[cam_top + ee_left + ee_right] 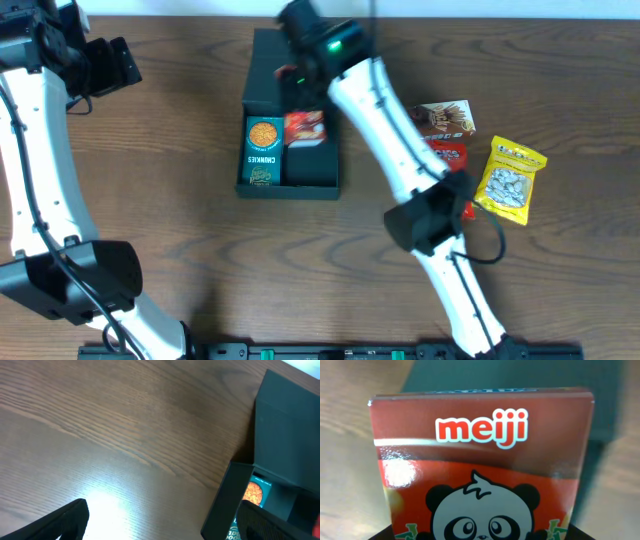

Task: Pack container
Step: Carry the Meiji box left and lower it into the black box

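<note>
Being clenched in the right gripper [481, 532], the meiji box [482, 460] is held over the free right half of the container [330, 186], long axis near-far; the left gripper [160, 527] is seen released, far-left.

The shallow matte black square container [318, 170] lies flat on the table, flap lid open, partly filled.

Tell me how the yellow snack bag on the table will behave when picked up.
The yellow snack bag is likely floppy, since its edges look crimped and wrinkled. It is probably light for its size, being a small pouch. Its shiny film may slip.
</note>
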### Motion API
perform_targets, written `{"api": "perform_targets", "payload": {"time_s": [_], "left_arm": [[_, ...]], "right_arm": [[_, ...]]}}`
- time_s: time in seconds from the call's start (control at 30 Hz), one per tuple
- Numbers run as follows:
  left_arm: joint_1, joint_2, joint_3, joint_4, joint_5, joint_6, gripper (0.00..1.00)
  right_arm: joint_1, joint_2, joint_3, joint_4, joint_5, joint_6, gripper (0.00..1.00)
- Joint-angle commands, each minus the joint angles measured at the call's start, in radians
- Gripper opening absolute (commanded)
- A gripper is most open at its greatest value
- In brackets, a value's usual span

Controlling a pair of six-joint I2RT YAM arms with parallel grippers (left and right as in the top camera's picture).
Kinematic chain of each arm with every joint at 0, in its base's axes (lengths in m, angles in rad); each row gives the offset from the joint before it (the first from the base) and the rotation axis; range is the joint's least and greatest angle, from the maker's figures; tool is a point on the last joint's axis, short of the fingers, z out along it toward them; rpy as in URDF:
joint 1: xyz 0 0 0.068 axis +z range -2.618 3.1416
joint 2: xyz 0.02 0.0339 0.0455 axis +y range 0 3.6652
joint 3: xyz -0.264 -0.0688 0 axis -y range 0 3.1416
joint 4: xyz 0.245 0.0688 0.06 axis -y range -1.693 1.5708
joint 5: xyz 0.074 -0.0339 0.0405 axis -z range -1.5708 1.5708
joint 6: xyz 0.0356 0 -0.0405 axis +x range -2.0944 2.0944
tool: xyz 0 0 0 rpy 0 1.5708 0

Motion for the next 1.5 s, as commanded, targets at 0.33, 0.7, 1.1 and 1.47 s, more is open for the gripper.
{"api": "perform_targets", "payload": {"time_s": [0.33,0.7,1.1,1.47], "left_arm": [[0.01,0.008,-0.006,-0.011,-0.003,-0.016,0.95],[0.01,0.008,-0.006,-0.015,-0.003,-0.023,0.95],[0.01,0.008,-0.006,-0.009,-0.003,-0.023,0.95],[0.01,0.008,-0.006,-0.009,-0.004,-0.023,0.95]], "right_arm": [[0.13,-0.013,-0.145,0.023,0.137,0.397,0.43],[0.144,-0.013,-0.236,0.166,0.156,0.352,0.44],[0.187,-0.011,-0.277,0.255,0.156,0.207,0.86],[0.17,-0.012,-0.237,0.248,0.141,0.099,0.99]]}}
